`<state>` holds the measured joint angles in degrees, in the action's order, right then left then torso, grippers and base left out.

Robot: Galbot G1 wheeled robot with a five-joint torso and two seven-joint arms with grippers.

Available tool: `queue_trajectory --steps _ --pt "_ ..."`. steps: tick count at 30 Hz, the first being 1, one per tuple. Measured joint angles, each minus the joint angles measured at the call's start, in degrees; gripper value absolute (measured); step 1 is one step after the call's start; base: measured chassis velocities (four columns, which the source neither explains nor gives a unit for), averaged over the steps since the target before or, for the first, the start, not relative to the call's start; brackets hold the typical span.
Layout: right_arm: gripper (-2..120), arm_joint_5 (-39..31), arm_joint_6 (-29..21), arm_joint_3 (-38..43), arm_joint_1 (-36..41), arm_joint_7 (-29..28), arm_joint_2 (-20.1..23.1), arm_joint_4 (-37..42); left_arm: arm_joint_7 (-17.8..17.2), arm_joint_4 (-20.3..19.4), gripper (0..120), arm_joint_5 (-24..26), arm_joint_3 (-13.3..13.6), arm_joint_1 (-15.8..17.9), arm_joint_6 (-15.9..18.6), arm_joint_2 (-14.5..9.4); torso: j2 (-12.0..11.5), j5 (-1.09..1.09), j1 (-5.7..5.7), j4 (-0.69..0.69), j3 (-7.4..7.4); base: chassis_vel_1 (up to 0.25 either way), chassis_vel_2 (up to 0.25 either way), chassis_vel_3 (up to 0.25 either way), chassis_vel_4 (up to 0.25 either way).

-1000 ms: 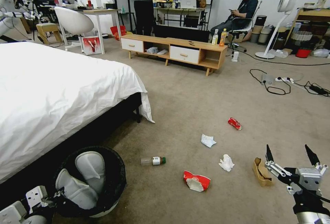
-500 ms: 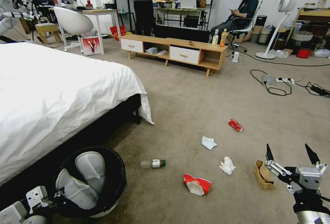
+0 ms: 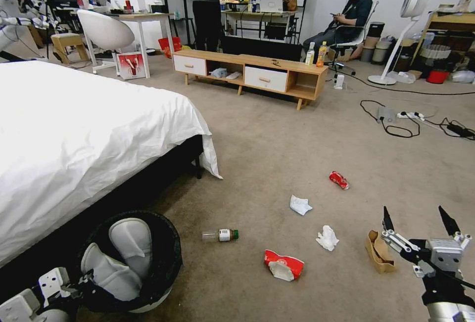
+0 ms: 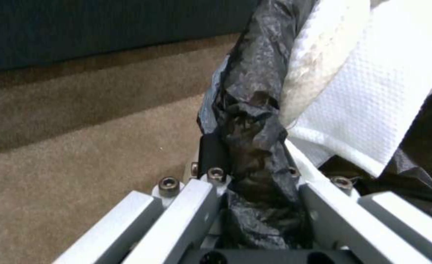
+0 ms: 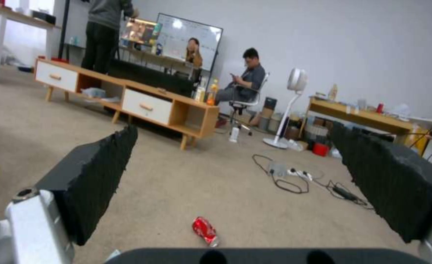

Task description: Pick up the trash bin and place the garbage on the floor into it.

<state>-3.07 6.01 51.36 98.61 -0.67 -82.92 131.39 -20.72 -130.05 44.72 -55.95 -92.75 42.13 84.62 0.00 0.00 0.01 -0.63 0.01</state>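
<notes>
The trash bin (image 3: 163, 262), white with a black bag over its rim, is at my lower left beside the bed, with white padded items inside. My left gripper (image 3: 81, 282) is shut on the bin's rim; the left wrist view shows the left gripper (image 4: 252, 176) pinching the black bag (image 4: 255, 91). Garbage lies on the floor (image 3: 277, 149): a green-capped bottle (image 3: 220, 235), a red-and-white cup (image 3: 283, 264), two tissues (image 3: 300, 205) (image 3: 326, 237), a brown paper bag (image 3: 378, 251) and a red can (image 3: 338, 179) (image 5: 205, 230). My right gripper (image 3: 418, 215) hangs open just right of the paper bag, holding nothing.
A white-sheeted bed (image 3: 74, 134) fills the left side. A low wooden bench (image 3: 247, 72) with upright drink bottles (image 3: 315, 54) stands at the back. Cables and a power strip (image 3: 396, 124) lie at the right, near a standing fan (image 3: 401, 35).
The whole picture has shifted slightly, with the litter a little lower in view. Both arms keep their pose; the left gripper still holds the bin's rim.
</notes>
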Motion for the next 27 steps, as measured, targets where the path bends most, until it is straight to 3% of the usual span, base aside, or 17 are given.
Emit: queue_trajectory --steps 12,25,27 --pt "100 0.2 0.1 0.0 -0.5 -0.1 1.4 -0.7 0.0 0.1 3 0.0 0.1 0.1 0.0 -0.2 0.0 0.00 0.00 0.00 0.00 -0.021 0.026 0.029 -0.037" --pt "100 -5.4 -4.3 -1.9 -2.1 -2.4 11.5 -3.9 0.5 -0.2 3 -0.1 -0.2 -0.9 0.0 0.2 0.0 0.00 0.00 0.00 0.00 0.000 0.000 0.000 0.000" --pt "100 -7.7 -6.7 -3.4 -2.6 -2.8 16.1 -4.8 0.5 -0.5 3 -0.1 -0.3 -1.2 0.0 0.3 0.0 0.02 0.00 -0.01 0.00 0.000 0.000 0.000 0.000"
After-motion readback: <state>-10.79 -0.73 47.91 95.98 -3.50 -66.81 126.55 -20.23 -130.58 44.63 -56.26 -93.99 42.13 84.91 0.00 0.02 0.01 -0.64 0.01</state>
